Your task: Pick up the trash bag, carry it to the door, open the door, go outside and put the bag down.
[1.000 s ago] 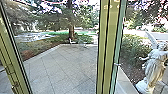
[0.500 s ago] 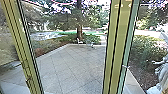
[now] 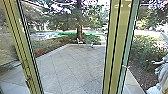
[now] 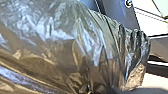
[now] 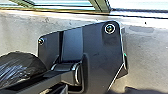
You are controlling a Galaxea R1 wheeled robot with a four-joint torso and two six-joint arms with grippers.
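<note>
- Paved yard (image 3: 72, 67): spread out ahead in the head view, seen between two pale green uprights; the going outside looks to be still left, since by my reading the robot stands indoors, close to the threshold.
- Tree (image 3: 79, 30): beyond the far edge of the paving; no part of the job.
- Door: the left upright (image 3: 22, 47) leans across one side of the head view, the right upright (image 3: 120, 40) stands on the other; whether the way between them is clear or glazed I cannot tell, so I would not count the opening as done.
- Statue (image 3: 162, 72): pale, past the right upright, partly cut off.
- Trash bag (image 4: 75, 45): dark, shiny, creased, right up close at the left wrist; picking up seems done, carrying well along, putting down still left.
- Hands: whether the left gripper is clamped on the bag I cannot tell, though likely; the right gripper's state I cannot tell either.
</note>
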